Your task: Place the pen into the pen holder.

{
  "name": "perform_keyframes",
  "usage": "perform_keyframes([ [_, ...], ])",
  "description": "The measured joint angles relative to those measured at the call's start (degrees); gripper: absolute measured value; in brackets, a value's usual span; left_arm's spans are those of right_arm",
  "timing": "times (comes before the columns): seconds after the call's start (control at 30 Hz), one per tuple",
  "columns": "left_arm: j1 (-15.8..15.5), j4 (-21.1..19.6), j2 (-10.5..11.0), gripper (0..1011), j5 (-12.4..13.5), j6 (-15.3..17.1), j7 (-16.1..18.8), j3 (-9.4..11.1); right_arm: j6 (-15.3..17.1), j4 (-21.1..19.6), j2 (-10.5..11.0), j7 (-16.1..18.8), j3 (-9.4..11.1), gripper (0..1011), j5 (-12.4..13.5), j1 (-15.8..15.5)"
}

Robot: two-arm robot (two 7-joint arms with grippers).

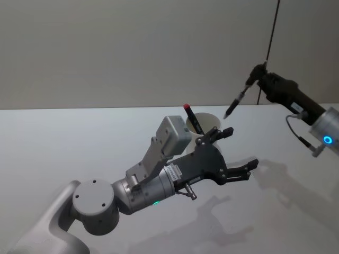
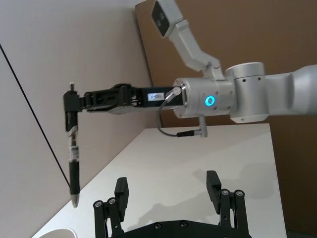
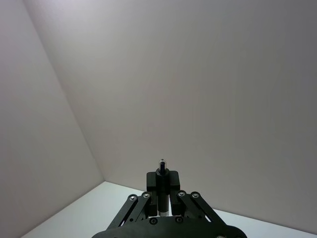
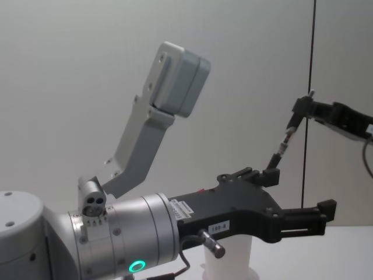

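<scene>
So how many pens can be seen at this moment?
2. One red-capped pen stands in the pen holder, behind the open left claw. The other pen hangs in the air, pinched near its top by the right claw, right of the holder.

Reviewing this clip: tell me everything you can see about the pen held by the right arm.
The pen is slim, with a dark grip section, a clear labelled barrel and a pale tip. The right gripper is shut on its upper end, so it hangs tip-down in the air, slightly tilted in the head view. It touches nothing else. Its tip sits above and just right of the cup, which already has a red-capped pen standing in it.
</scene>
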Motion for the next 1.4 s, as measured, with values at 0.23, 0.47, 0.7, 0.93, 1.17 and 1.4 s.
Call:
perform_keyframes([
  [0.23, 0.0, 0.0, 0.0, 1000, 0.0, 0.0, 0.0, 0.0, -0.85, 7.23, -0.84, 3.98, -1.09, 131, -1.39, 4.77],
  [0.47, 0.0, 0.0, 0.0, 999, 0.0, 0.0, 0.0, 0.0, -2.17, 13.75, -1.69, 6.79, -2.18, 131, -2.95, 8.84],
  [0.7, 0.0, 0.0, 0.0, 1000, 0.0, 0.0, 0.0, 0.0, -3.88, 19.31, -2.53, 8.35, -3.28, 131, -4.17, 12.05],
  [0.93, 0.0, 0.0, 0.0, 1000, 0.0, 0.0, 0.0, 0.0, -6.66, 23.99, -3.3, 9.14, -4.57, 131, -5.82, 14.47],
  [1.17, 0.0, 0.0, 0.0, 1000, 0.0, 0.0, 0.0, 0.0, -9.01, 26.85, -3.88, 9.21, -5.62, 131, -7.0, 15.7],
  [1.4, 0.0, 0.0, 0.0, 1000, 0.0, 0.0, 0.0, 0.0, -11.35, 29.46, -4.41, 8.77, -6.77, 132, -8.24, 16.62],
])
